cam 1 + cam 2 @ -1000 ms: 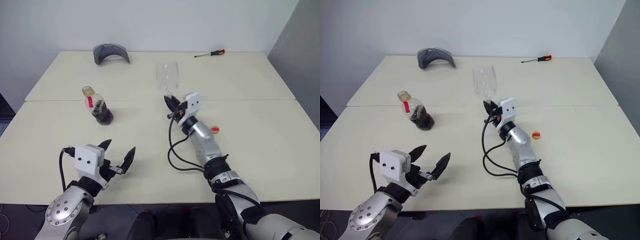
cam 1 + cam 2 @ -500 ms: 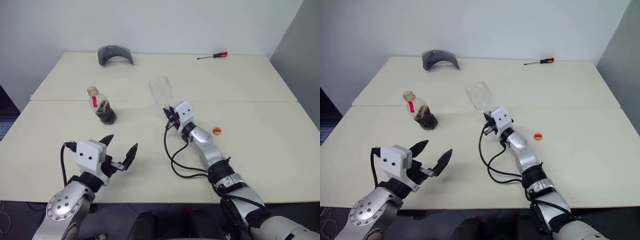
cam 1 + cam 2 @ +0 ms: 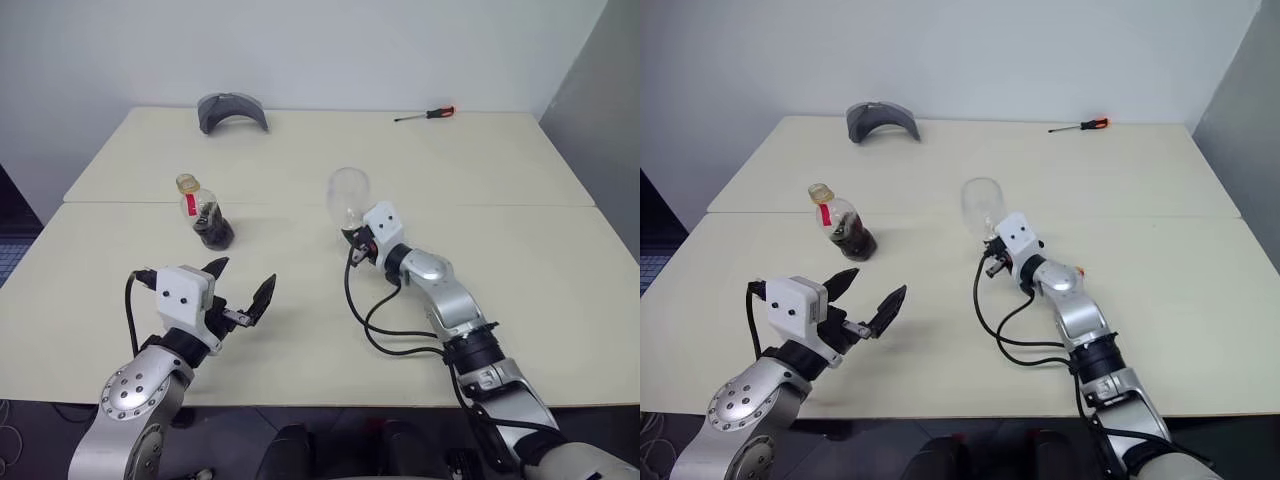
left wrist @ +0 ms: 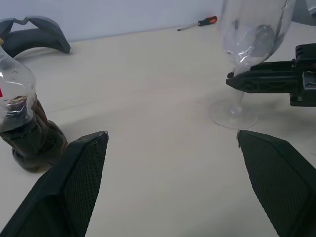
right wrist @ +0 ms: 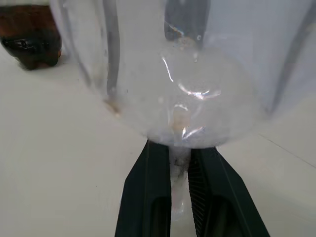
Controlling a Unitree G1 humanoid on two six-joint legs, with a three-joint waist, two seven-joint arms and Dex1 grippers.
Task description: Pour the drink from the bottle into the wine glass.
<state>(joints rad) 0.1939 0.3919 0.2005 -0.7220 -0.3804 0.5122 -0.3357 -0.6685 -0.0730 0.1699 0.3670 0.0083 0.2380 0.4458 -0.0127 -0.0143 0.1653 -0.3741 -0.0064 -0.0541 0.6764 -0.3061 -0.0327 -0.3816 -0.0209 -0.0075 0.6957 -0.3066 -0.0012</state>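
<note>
Left of the wine glass, near the worktop's front edge, the left gripper hangs just above the surface with its jaws spread as wide as they go and nothing between them. They point at bare worktop right of the bottle, which stands upright a short way beyond them and well to the left of the glass. It looks uncapped, though that is hard to be sure of from here. The drink sits dark in its lower half, so no pouring has begun, and that open, level pose reads as a lead-in to a grasp around the bottle's body.

Behind the bottle, at the far edge, lies a grey curved piece. Now to the landmark itself: the wine glass stands upright and empty, foot on the worktop as the left wrist view shows it. The right gripper has its jaws clamped shut on the stem just under the bowl, coming in level from the glass's right. Likely that's to set the glass down here for the pour.

Just right of the glass, a small orange cap peeks past the right arm. Far beyond it lies a screwdriver.
</note>
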